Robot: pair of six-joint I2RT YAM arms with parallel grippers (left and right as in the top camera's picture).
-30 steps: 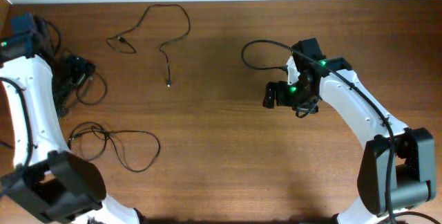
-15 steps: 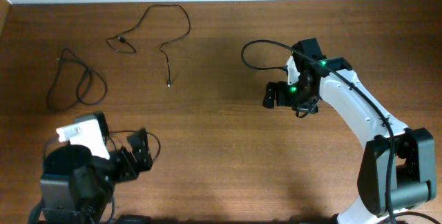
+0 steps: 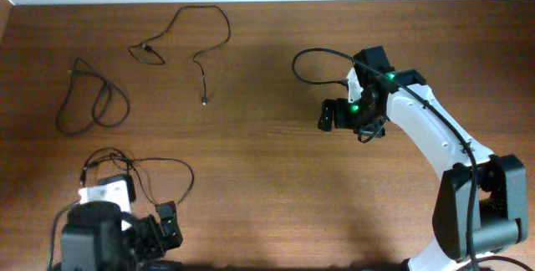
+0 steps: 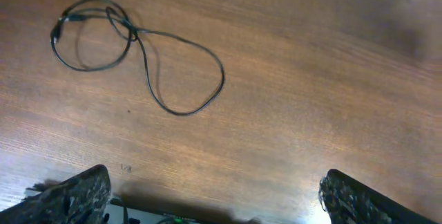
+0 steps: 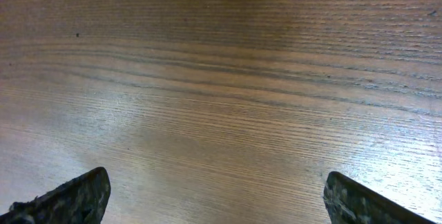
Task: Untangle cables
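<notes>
Cables (image 3: 203, 83): three thin black cords on the bench (image 3: 276, 187), none touching another.
Far cable (image 3: 227, 28): open wavy run at the far edge, plug ends apart, no crossing seen.
Left cable (image 3: 104, 94): folded into narrow loops at the left side; strands look to overlap there, too small to say how.
Near-left cable (image 4: 132, 34): small loop and larger loop meeting at several crossings, plug on the small loop's left.
Left tool (image 4: 214, 182): fingers spread wide, nothing between them, held above the bench nearer than that cable.
Right tool (image 5: 214, 182): fingers wide, empty, over bare wood right of centre, well apart from every cord.
Step, as judged: sorting is mostly done; the near-left crossings look like the next job.
Method: bring the left tool down on the big loop away from the crossings, pinch one strand only, then draw it toward open bench so the loop slides out.
Risk: pinching both strands at a crossing would likely tighten it.
</notes>
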